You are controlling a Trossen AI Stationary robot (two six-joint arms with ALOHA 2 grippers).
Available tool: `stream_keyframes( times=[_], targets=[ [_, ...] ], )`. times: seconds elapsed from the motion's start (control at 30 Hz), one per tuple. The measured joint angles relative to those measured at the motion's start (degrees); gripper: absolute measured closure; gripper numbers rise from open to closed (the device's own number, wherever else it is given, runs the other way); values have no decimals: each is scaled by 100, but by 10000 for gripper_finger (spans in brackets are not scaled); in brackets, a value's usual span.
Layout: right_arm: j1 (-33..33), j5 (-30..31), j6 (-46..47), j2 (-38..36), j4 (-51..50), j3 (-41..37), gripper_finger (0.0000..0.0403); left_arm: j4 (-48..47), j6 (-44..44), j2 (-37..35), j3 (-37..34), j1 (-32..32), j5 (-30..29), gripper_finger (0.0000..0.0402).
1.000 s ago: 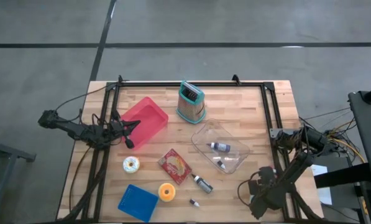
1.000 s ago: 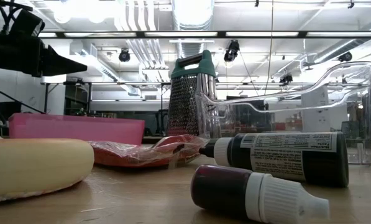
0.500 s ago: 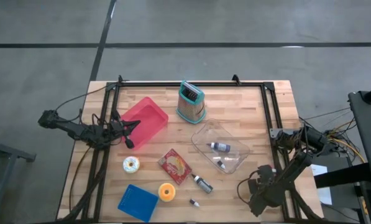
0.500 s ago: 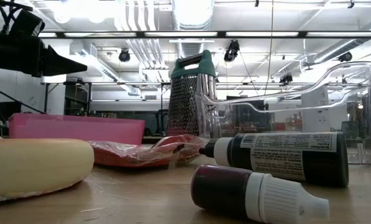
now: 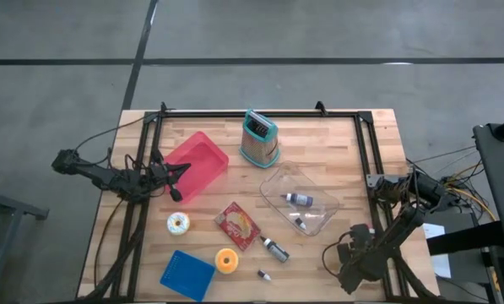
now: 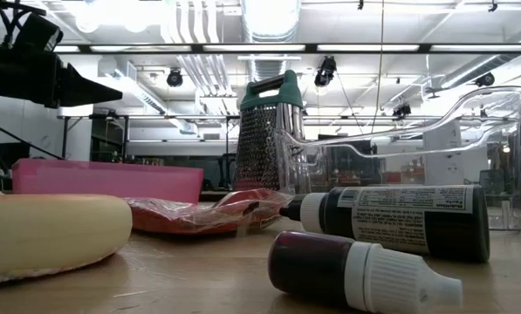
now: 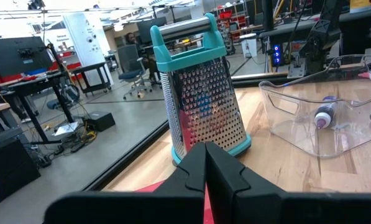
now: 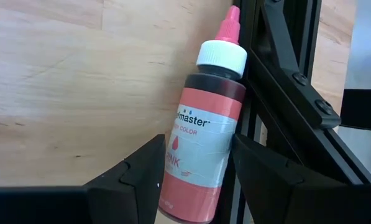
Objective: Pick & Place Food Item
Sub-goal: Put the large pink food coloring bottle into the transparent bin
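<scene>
Nothing has moved since the earlier frames: the right gripper (image 8: 194, 171) holds its open fingers around a pink food-colour bottle (image 8: 201, 149) seemingly not yet lifted off the wooden table (image 5: 327, 143), while the left gripper (image 7: 205, 163), fingers closed on nothing, waits over the pink plastic tray (image 5: 197, 165).

We can read lettering only on the pink bottle (image 8: 204, 130) in the right wrist view: its label shows "master", the end of a cut-off word, with "COLOR" and "PINK" beneath. The label on the dark bottle (image 6: 400, 221) in the low view is too small for us to read.
</scene>
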Motion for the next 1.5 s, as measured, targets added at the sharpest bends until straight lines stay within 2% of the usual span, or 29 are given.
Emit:
stream_keyframes(
  times=[0.17,0.87,1.5],
  targets=[
    [11,387,-25,-15,123,1,223,0,0,0,2,1,0,396],
    [-411,1333,-128,15,554,35,223,0,0,2,1,0,1,396],
    [-428,1267,-175,-7,580,37,272,0,0,2,1,0,0,396]
  ],
)
